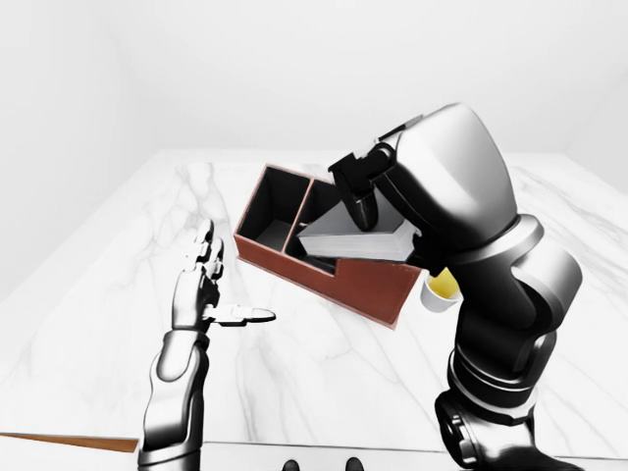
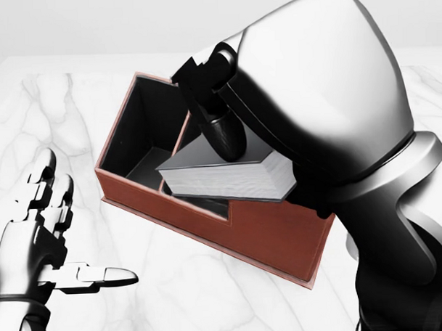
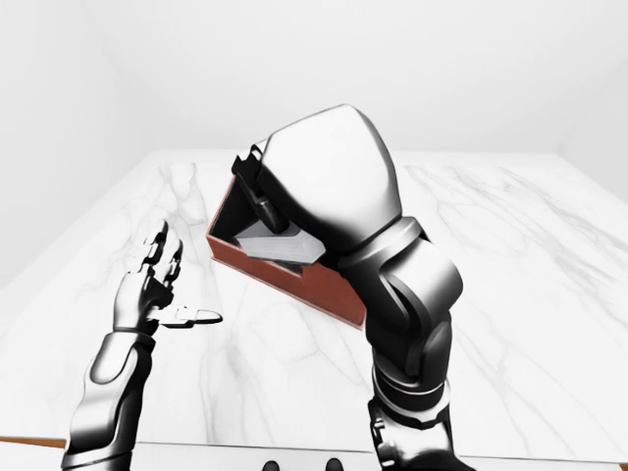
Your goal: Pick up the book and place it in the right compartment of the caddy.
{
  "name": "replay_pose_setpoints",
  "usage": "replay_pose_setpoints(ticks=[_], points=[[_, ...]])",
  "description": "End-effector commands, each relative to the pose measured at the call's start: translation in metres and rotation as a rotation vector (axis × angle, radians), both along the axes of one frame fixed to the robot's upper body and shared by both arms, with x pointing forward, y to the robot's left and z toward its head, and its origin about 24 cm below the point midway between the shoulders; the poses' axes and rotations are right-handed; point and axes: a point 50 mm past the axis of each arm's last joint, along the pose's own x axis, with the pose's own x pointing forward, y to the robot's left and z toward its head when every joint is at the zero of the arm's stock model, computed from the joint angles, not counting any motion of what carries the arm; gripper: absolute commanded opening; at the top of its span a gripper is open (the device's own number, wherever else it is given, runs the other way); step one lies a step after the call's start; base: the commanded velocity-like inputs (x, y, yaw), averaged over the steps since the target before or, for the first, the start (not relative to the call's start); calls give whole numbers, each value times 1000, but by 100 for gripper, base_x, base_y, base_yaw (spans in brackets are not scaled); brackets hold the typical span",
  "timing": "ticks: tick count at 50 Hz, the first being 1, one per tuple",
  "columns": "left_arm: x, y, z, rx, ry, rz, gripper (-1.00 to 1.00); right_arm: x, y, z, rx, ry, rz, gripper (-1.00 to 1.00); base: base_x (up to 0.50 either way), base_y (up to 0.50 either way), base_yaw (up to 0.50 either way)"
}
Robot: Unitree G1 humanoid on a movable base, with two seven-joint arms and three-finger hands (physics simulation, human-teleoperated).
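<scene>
My right hand [image 2: 225,147] is shut on the grey book [image 2: 229,178], with the dark thumb pressed on its cover. The book hangs flat and slightly tilted above the middle of the red-brown caddy [image 2: 246,231], which has black compartments. Only the caddy's left compartment [image 2: 144,135] shows fully. The right arm hides the right compartment in the head view. In the left-eye view the book [image 1: 358,241] sits over the caddy's [image 1: 324,280] middle and right part. My left hand [image 2: 78,228] is open above the marble at lower left, apart from the caddy.
A white cup with yellow inside [image 1: 442,287] peeks out behind my right forearm, just right of the caddy in the left-eye view. The white marble table [image 1: 324,373] spreads around the caddy. A brown floor strip [image 1: 59,444] shows at lower left.
</scene>
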Motion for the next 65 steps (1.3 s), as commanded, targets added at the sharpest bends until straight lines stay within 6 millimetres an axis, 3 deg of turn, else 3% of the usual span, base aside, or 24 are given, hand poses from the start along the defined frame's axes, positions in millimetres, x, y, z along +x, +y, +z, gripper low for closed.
replay_pose_setpoints(ticks=[1,9,19,28,47,54,65], points=[[-4,2,8,-1,-25,-1,100,12,-5,26,-50,-54,-69,-100,0,0,0],[-11,1,18,-1,-72,-9,100,28,-7,43,-73,-10,-134,-100,0,0,0],[-14,2,30,2,-126,-19,100,82,-27,48,-70,185,-290,-100,0,0,0],[-10,2,31,1,-129,-25,100,114,-32,66,-78,287,-358,-100,0,0,0],[-21,9,55,7,-239,-3,100,178,-43,38,-181,575,-529,-100,0,0,0],[-28,11,63,16,-274,4,100,188,-40,40,-171,572,-543,-100,0,0,0],[-30,12,62,18,-273,6,100,201,-42,15,-192,550,-571,-100,0,0,0]])
